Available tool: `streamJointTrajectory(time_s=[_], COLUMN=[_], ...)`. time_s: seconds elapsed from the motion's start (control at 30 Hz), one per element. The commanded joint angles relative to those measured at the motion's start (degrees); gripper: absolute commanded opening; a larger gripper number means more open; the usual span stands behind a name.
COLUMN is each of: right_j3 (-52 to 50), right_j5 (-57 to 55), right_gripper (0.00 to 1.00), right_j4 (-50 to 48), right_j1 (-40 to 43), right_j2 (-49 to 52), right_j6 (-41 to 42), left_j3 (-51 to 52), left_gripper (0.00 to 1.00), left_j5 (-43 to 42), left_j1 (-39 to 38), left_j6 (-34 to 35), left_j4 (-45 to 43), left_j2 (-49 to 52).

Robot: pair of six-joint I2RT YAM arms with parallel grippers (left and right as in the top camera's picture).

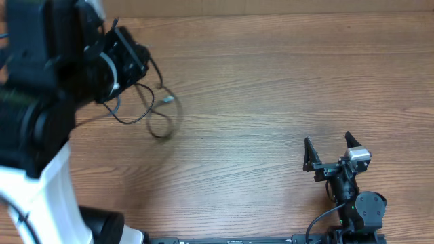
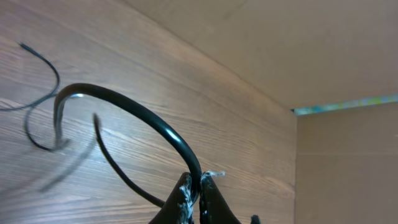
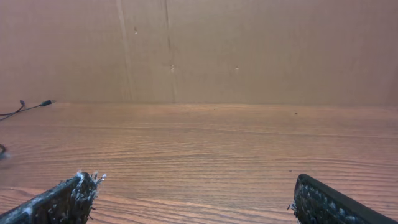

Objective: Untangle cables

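Thin black cables (image 1: 160, 129) lie in loose loops on the wooden table at the upper left, one small plug end (image 1: 167, 100) showing. My left gripper (image 1: 137, 62) hangs over them and is shut on one cable (image 2: 137, 115), which arcs up out of the jaws (image 2: 199, 186) and down toward the table. A thinner strand (image 2: 46, 65) curls on the table beyond it. My right gripper (image 1: 332, 150) is open and empty at the lower right, far from the cables. In the right wrist view its fingers (image 3: 196, 199) frame bare wood, with a cable end (image 3: 37, 104) at the far left.
The wooden table (image 1: 271, 81) is bordered at the back by a brown cardboard wall (image 3: 217, 50). The bulky left arm (image 1: 41, 81) covers the table's upper left corner.
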State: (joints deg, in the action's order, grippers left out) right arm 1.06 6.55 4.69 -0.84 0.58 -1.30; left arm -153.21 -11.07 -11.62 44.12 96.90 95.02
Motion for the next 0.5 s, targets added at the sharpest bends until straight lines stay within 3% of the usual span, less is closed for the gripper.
streamJointTrajectory(time_s=[0.0, 0.27, 0.47], right_j3=[-0.57, -0.57, -0.57], right_j5=[-0.50, -0.50, -0.50], right_gripper=[1.00, 1.00, 1.00], right_j4=[-0.28, -0.28, -0.28], right_j1=[0.07, 0.07, 0.07], right_j2=[-0.39, -0.42, -0.39], right_j6=[-0.50, -0.50, -0.50], left_j3=[2.03, 1.92, 1.92], left_gripper=[0.04, 0.04, 0.04], left_j5=[5.57, 13.75, 29.18], left_j1=[0.02, 0.04, 1.79], left_j6=[-2.58, -4.17, -4.09], left_j4=[-0.11, -0.13, -0.79], left_j2=[-2.49, -3.06, -4.04])
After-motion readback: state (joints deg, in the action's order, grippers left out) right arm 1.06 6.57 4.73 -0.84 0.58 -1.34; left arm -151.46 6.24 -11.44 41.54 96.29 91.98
